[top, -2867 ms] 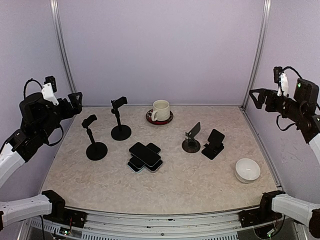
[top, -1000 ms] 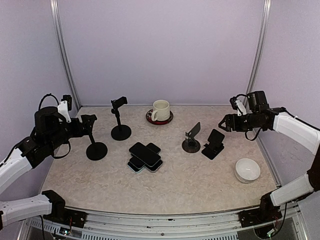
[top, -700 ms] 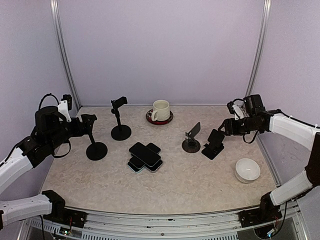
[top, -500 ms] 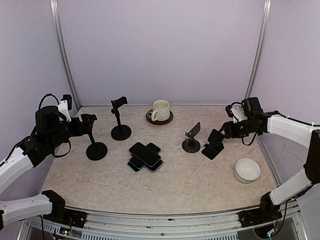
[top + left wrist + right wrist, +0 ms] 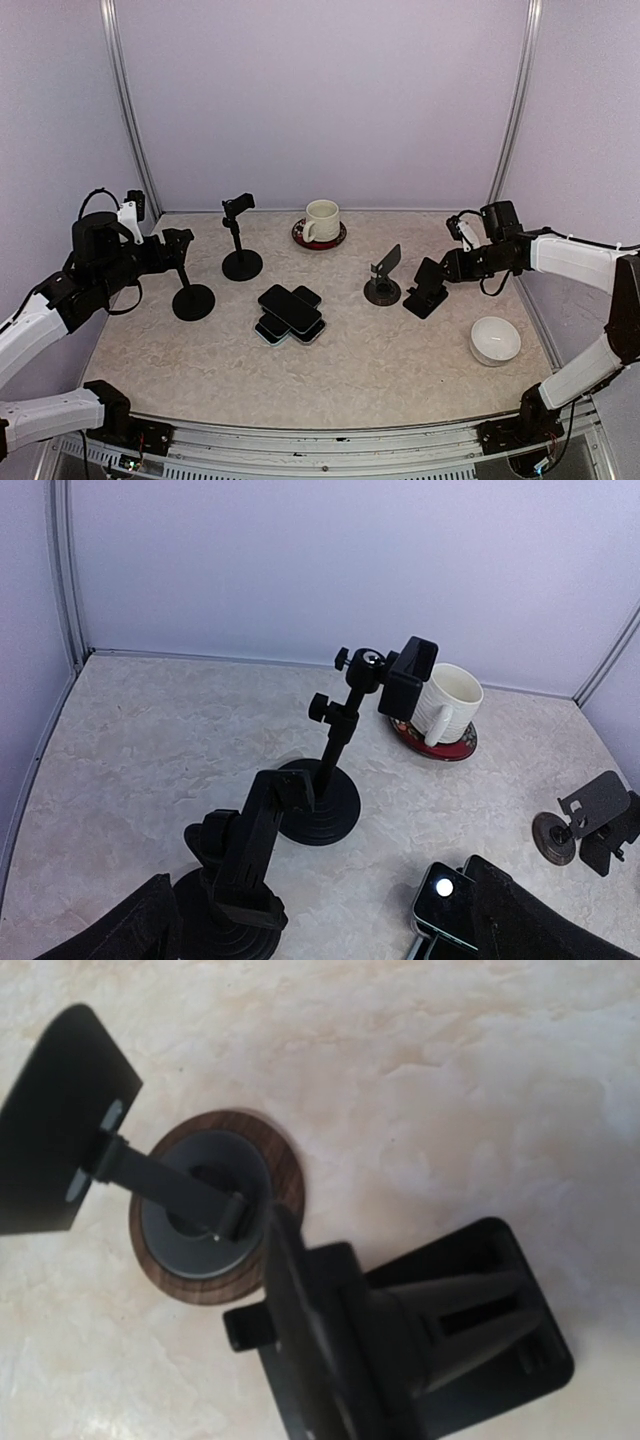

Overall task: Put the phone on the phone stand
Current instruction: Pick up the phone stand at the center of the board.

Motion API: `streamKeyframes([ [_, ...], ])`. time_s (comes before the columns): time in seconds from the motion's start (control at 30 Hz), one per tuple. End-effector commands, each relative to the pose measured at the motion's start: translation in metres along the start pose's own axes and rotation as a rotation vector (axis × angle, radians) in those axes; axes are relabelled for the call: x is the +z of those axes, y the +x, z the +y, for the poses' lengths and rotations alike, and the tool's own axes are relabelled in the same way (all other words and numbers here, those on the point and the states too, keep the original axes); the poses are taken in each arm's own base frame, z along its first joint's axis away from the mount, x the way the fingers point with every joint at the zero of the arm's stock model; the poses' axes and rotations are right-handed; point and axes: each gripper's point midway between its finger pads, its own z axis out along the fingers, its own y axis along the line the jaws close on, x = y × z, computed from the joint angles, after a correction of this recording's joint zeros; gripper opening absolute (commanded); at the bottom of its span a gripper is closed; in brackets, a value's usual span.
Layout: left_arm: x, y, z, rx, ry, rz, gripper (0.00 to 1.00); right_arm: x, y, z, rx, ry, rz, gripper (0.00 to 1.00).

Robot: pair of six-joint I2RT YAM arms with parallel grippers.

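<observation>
The phones (image 5: 289, 308) lie stacked mid-tabletop (image 5: 380, 370), well apart from both tools; the top one looks a stiff, slick, thin slab, probably best pinched across its long edges; the left tool (image 5: 172, 243) gapes wide beside a pole stand (image 5: 191, 290); the right tool (image 5: 447, 268) sits at the folding phone stand (image 5: 428, 290), whether gripping it I cannot tell.

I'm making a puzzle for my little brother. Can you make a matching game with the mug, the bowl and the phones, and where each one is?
Things:
1. mug
2. bowl
3. phones

Places:
A. piled up in the middle
B. on a saucer at the back
C. alone at the front right

Pairs: 1-B, 2-C, 3-A
</observation>
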Motion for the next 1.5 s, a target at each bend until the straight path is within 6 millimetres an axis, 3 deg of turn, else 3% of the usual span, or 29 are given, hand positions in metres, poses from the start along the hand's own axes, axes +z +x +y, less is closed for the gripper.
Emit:
streamKeyframes([
  [0.0, 0.001, -0.005, -0.001, -0.013, 0.011, -0.021, 0.99, 0.007, 0.003, 0.007, -0.015, -0.041, 0.003, 0.34],
  [0.13, 0.000, -0.005, 0.000, -0.014, 0.011, -0.023, 0.99, 0.006, 0.002, 0.008, -0.018, -0.046, -0.002, 0.30],
  [0.53, -0.001, -0.006, 0.000, -0.015, 0.014, -0.025, 0.99, 0.002, -0.004, 0.013, -0.027, -0.066, -0.023, 0.00],
  [0.8, -0.001, -0.006, -0.001, -0.017, 0.016, -0.028, 0.99, -0.010, -0.021, 0.019, -0.055, -0.065, -0.073, 0.00],
  [1.13, -0.002, -0.006, -0.001, -0.016, 0.017, -0.028, 0.99, -0.041, -0.068, 0.013, -0.133, 0.017, -0.183, 0.00],
  [1.47, -0.002, -0.007, -0.002, -0.017, 0.022, -0.031, 0.99, -0.072, -0.126, -0.037, -0.182, 0.131, -0.353, 0.00],
])
